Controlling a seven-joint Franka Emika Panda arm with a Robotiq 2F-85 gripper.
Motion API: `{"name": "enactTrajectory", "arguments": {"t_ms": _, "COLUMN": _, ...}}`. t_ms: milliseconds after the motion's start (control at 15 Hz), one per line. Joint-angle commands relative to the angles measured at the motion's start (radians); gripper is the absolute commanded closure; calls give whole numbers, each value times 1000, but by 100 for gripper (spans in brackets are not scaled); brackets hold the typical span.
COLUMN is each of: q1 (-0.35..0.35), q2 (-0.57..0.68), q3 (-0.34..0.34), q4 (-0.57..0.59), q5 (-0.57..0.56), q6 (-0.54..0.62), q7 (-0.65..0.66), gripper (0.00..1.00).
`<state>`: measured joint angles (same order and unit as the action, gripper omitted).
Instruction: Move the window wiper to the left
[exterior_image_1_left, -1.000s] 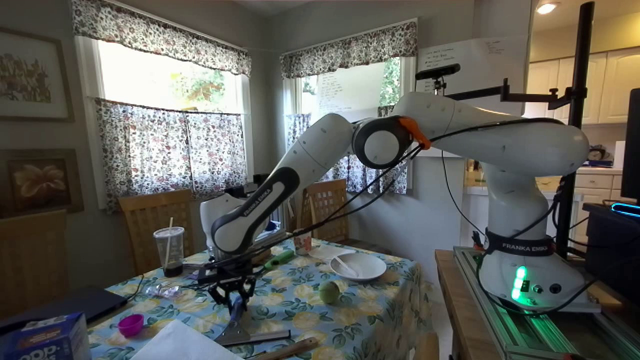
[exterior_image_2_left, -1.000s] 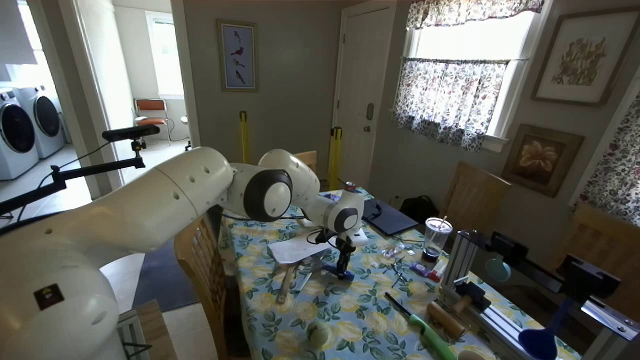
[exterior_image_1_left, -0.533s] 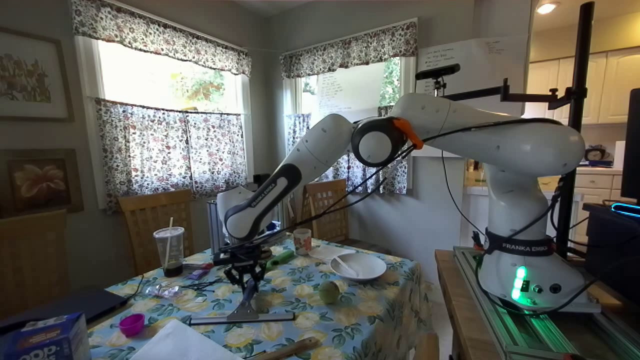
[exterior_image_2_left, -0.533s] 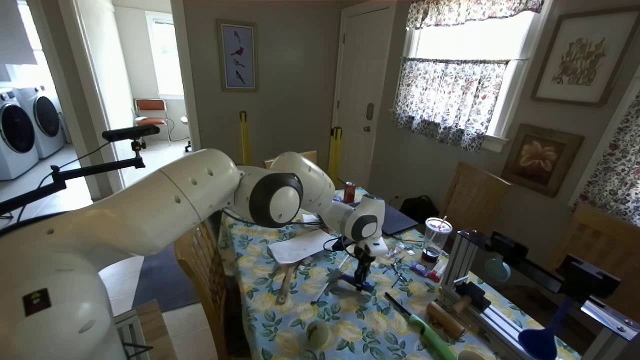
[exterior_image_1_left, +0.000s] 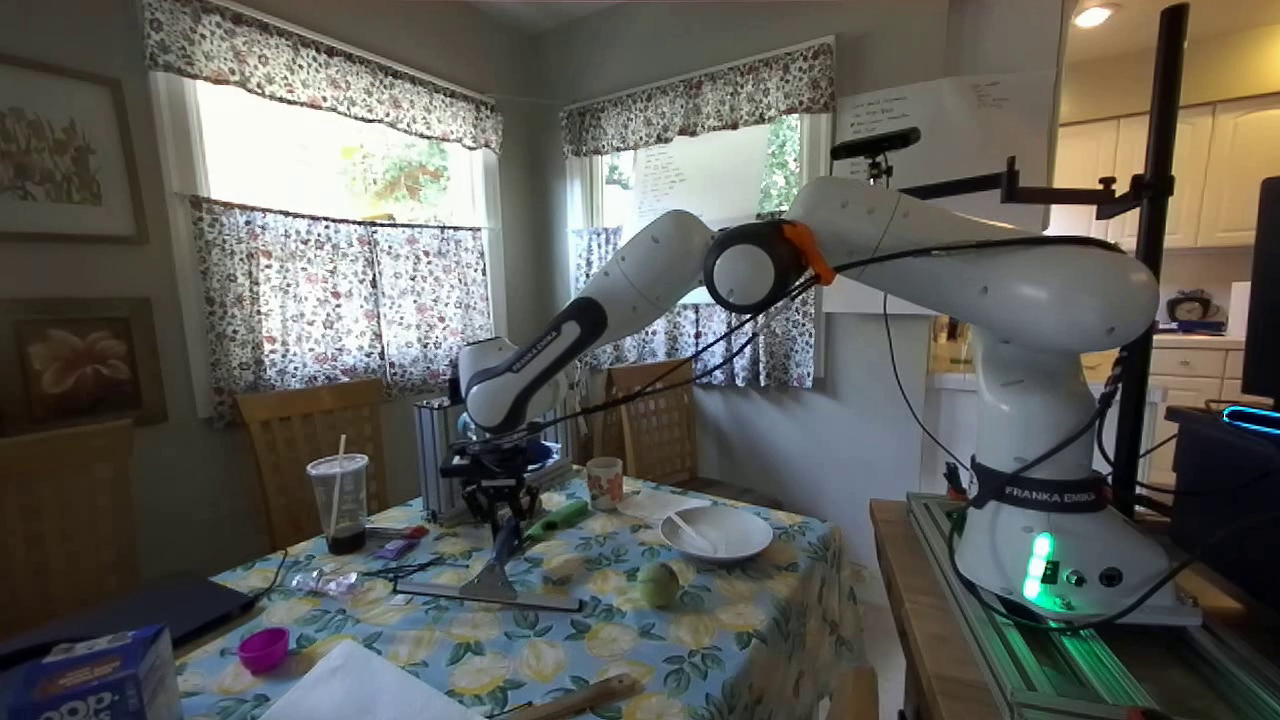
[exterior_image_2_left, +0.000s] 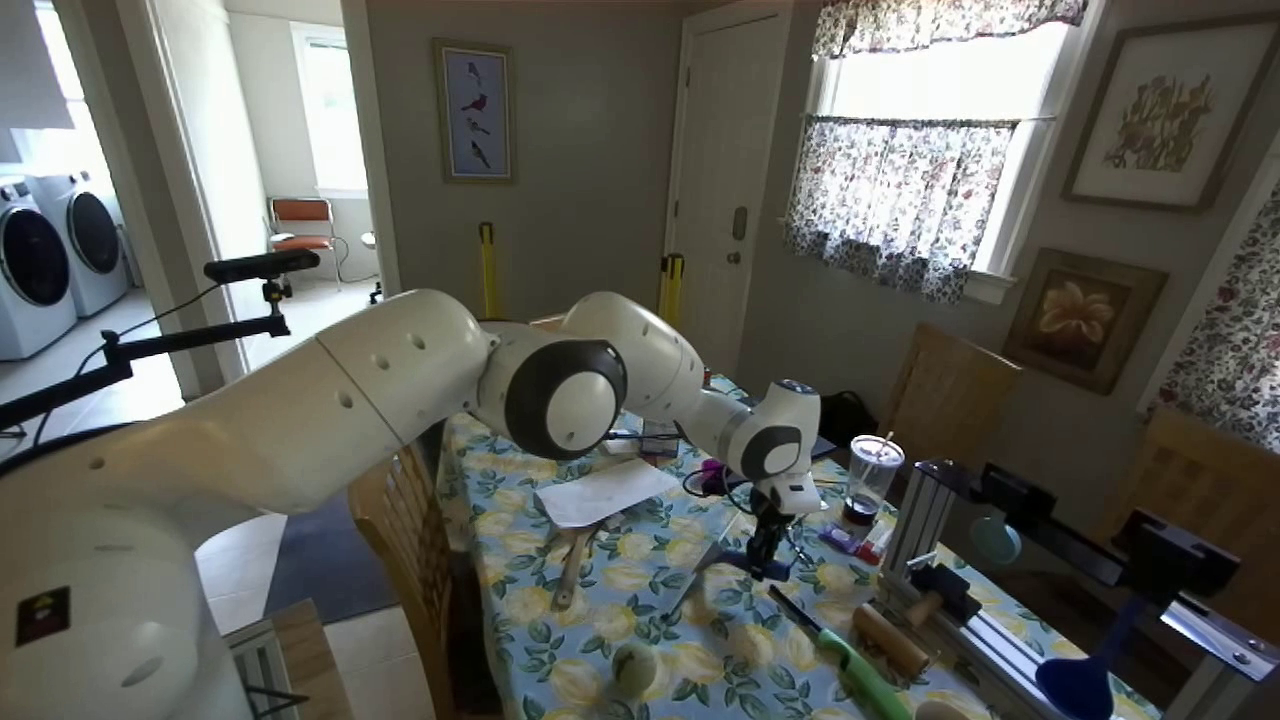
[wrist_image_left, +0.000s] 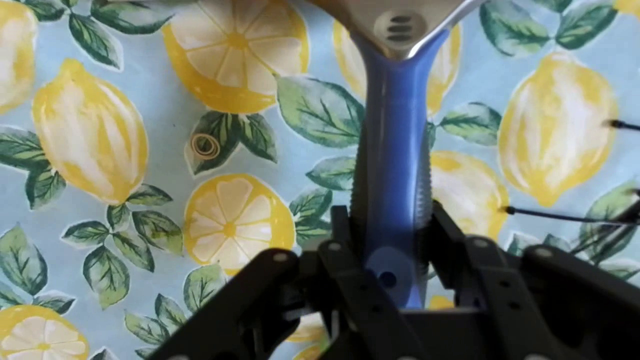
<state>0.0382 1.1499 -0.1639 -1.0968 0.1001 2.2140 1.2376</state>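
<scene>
The window wiper shows as a squeegee with a blue handle (wrist_image_left: 395, 125), a flared metal head and a long straight blade (exterior_image_1_left: 540, 601). My gripper (wrist_image_left: 392, 220) is shut on the handle near its end, with one black finger (wrist_image_left: 341, 220) pressed to each side. In the wrist view the metal head (wrist_image_left: 400, 22) reaches past the top edge, so the blade is cut off there. Both exterior views have the gripper (exterior_image_2_left: 768, 562) pointing down over the table, the blade close to the cloth. Whether the blade touches the cloth I cannot tell.
Near the wiper lie a green-handled tool (exterior_image_2_left: 858, 675), a wooden roller (exterior_image_2_left: 890, 640) and black ties (exterior_image_1_left: 410, 570). A lidded drink cup (exterior_image_1_left: 335, 500) and a metal frame (exterior_image_2_left: 1000, 640) stand beyond. Elsewhere are a round ball (exterior_image_1_left: 658, 585), white plate (exterior_image_1_left: 745, 540), wooden-handled tool (exterior_image_2_left: 570, 575) and paper (exterior_image_2_left: 605, 492).
The gripper has carried the wiper across the table, away from the paper and wooden-handled tool, toward the metal frame. The blade has swung round somewhat. The grip stays the same.
</scene>
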Motion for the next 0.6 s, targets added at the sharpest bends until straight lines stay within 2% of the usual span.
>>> {"name": "enactTrajectory", "arguments": {"t_ms": 0, "q1": -35, "q2": -28, "q3": 30, "q4": 7, "q5": 35, "q6": -44, "q7": 27, "gripper": 84}}
{"name": "enactTrajectory", "arguments": {"t_ms": 533, "q1": -51, "q2": 15, "q3": 40, "q4": 34, "q5": 46, "q6": -85, "q7": 78, "gripper": 84}}
